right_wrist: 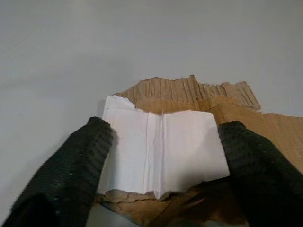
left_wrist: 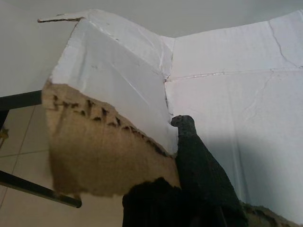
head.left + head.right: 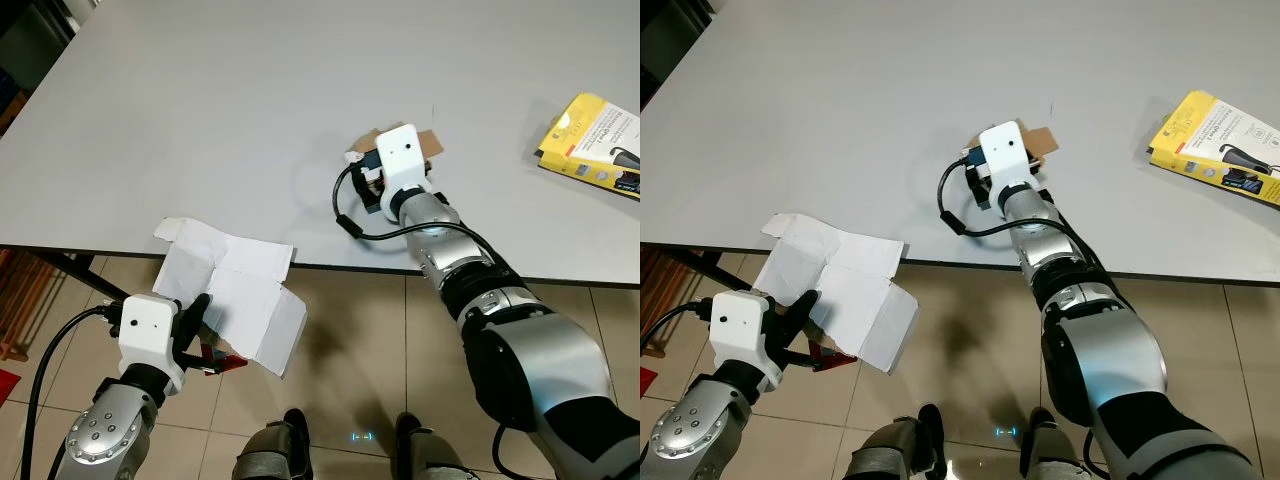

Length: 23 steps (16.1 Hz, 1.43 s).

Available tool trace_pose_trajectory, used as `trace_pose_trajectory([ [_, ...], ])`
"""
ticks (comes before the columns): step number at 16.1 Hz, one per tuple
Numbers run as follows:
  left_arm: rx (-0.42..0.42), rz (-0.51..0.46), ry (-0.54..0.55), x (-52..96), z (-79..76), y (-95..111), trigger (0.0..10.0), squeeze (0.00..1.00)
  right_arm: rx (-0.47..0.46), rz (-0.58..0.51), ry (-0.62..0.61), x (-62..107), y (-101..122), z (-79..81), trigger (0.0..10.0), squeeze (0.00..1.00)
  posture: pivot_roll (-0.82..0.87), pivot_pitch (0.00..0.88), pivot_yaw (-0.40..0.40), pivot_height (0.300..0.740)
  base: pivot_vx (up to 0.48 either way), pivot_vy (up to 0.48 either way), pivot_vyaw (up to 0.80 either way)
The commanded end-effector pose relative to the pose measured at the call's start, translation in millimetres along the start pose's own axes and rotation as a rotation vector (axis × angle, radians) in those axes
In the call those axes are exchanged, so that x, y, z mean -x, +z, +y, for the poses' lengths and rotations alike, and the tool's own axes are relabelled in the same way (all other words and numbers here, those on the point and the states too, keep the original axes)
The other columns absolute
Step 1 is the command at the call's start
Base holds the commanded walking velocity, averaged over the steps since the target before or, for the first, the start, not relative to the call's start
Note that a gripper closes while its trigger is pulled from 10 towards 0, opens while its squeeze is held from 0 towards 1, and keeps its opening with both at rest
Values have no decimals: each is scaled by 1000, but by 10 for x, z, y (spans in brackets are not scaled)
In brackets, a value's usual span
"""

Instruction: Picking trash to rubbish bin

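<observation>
Here, torn white-faced cardboard scrap.

Both head eyes look steeply down on the grey surface; each wrist camera sits close behind its cardboard.

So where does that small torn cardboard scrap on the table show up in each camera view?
Left eye: torn cardboard scrap sticks out beyond the right gripper, right of centre.
Right eye: same spot, nearer centre.
Right wrist: centre, between the fingers.
Left wrist: not there.
Shared landmark: grey table.
</observation>
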<state>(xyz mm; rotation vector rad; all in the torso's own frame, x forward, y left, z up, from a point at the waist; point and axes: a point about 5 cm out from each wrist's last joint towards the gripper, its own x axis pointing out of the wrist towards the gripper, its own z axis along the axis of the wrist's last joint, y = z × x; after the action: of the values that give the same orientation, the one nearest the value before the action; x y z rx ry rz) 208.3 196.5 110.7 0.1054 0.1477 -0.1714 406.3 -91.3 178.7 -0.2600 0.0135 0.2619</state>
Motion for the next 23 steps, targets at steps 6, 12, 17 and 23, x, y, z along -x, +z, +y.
trace_pose_trajectory([
  [6, 0, 44, 15, 33, 45, -63, 10000, 0, -44, 2, 23, 24, -72, 33, 0, 0, 139, 280, 142, 740, 0, 0, 0],
  [12, 0, 42, 15, 28, 45, -64, 10000, 0, -41, 11, 31, 31, -100, 42, 0, 0, 138, 270, 141, 740, 0, 0, 0],
  [17, 0, 36, 16, 6, 44, -60, 10000, 0, -46, 25, 32, 42, -136, 31, 0, 0, 134, 265, 139, 740, 0, 0, 0],
  [23, -2, 36, 21, 14, 52, -60, 10000, 0, -60, 7, 14, 42, -118, 1, 0, 0, 139, 266, 140, 740, 0, 0, 0],
])
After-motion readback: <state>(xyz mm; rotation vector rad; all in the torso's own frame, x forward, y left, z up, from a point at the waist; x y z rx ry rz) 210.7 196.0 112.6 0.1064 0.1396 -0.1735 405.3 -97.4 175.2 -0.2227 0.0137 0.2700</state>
